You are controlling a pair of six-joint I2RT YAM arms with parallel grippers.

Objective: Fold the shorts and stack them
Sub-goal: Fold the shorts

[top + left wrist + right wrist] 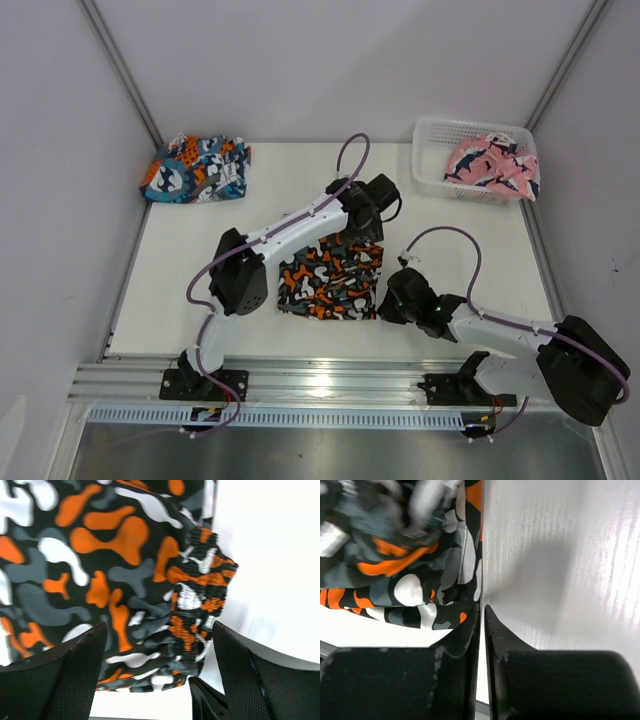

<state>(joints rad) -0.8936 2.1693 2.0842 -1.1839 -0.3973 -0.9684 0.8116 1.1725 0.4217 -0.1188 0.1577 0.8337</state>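
Observation:
The orange-black-white camouflage shorts (328, 277) lie folded in the middle of the table. My left gripper (368, 228) hovers over their far right corner, open. In the left wrist view its fingers (65, 675) stand wide apart above the gathered waistband (197, 595) and grip nothing. My right gripper (386, 304) rests at the shorts' near right edge, shut. In the right wrist view its tips (482, 612) meet beside the cloth (410, 580) with nothing between them. The blue-teal-orange shorts (195, 168) lie folded at the back left. The pink-navy-white shorts (492, 165) sit in the basket.
A white mesh basket (432, 150) stands at the back right corner of the white table (200, 290). Grey walls close in the left, right and back. A metal rail (320, 380) runs along the near edge under both arm bases.

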